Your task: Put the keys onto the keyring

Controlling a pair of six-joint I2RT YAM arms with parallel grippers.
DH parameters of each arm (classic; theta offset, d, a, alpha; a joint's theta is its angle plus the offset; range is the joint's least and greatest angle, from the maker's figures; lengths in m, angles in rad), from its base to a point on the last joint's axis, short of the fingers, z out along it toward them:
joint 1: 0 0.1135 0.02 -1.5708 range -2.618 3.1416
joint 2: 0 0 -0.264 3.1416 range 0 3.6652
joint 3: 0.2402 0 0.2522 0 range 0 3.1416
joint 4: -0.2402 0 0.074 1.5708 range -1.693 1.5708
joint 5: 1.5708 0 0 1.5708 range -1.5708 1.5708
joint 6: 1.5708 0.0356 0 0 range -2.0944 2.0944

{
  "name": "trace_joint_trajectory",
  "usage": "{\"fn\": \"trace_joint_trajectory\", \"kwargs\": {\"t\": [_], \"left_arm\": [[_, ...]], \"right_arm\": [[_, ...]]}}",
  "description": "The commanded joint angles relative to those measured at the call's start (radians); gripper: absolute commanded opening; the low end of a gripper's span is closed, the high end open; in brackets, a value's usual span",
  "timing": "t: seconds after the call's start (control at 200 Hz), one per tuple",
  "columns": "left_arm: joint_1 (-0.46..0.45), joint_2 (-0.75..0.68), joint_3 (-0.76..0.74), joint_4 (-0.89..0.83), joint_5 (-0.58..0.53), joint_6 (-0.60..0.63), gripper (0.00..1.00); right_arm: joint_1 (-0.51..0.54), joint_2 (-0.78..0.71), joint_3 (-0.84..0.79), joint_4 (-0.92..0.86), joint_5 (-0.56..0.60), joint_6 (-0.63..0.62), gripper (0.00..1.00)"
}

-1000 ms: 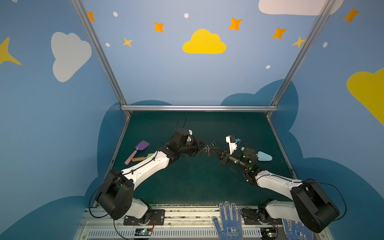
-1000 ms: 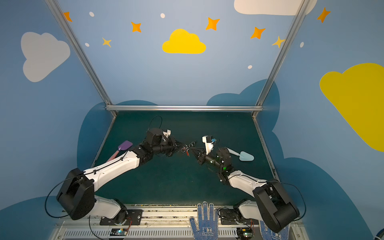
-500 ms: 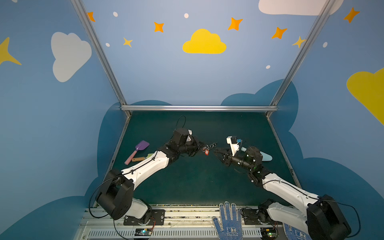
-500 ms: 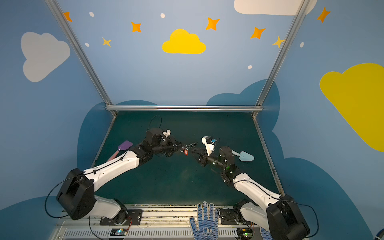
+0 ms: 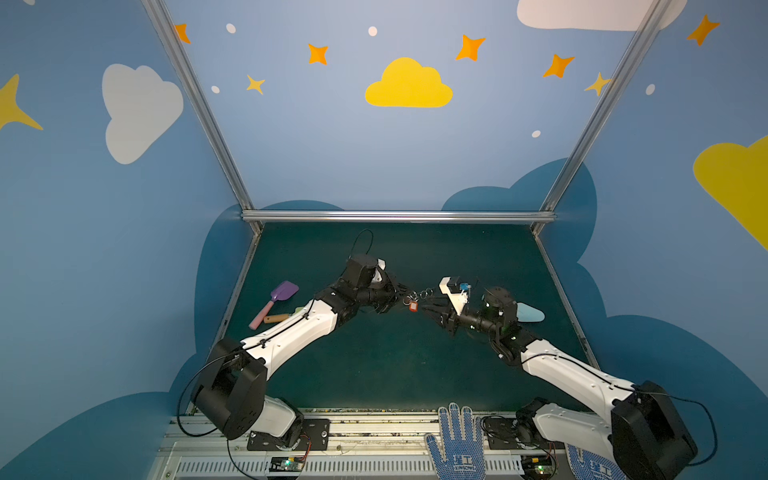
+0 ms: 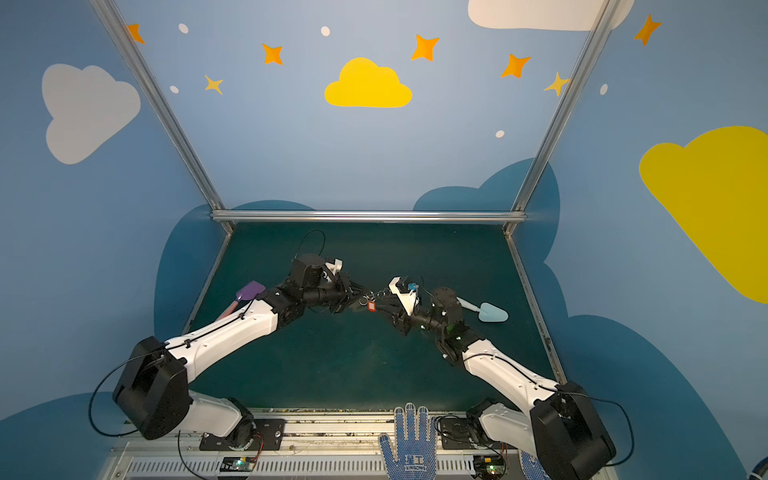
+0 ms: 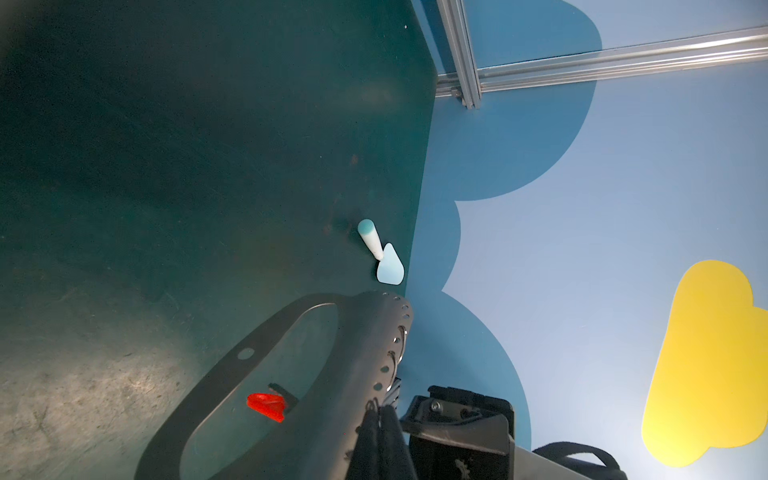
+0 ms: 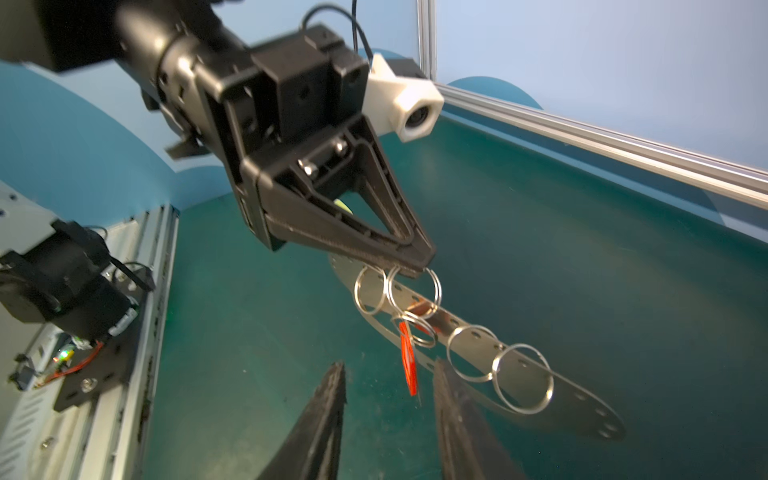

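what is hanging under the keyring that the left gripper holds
Under the keyring, clamped in the left gripper, split rings and a red tag hang from its holed edge. No key can be made out.

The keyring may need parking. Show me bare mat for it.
Widest bare mat: the near stretch, from the left gripper and right gripper to the front edge. Also free: the far strip along the back rail. Crowded: the middle, where they meet, and the edges by the purple shovel and blue shovel.
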Motion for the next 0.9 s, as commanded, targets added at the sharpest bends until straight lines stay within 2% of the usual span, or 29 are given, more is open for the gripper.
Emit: {"fn": "trace_joint_trajectory", "kwargs": {"t": [0.0,0.315,0.896], "left_arm": [[0.005,-0.022,0.022,0.009,0.026,0.022,0.04],[0.005,-0.015,0.016,0.024,0.051,0.021,0.04],[0.004,-0.016,0.017,0.033,0.064,0.021,0.04]], "right_arm": [[0.006,0.021,0.026,0.045,-0.008,-0.067,0.38],[0.031,0.054,0.016,0.136,0.029,-0.145,0.38],[0.047,0.096,0.057,0.071,0.019,-0.201,0.33]]}}
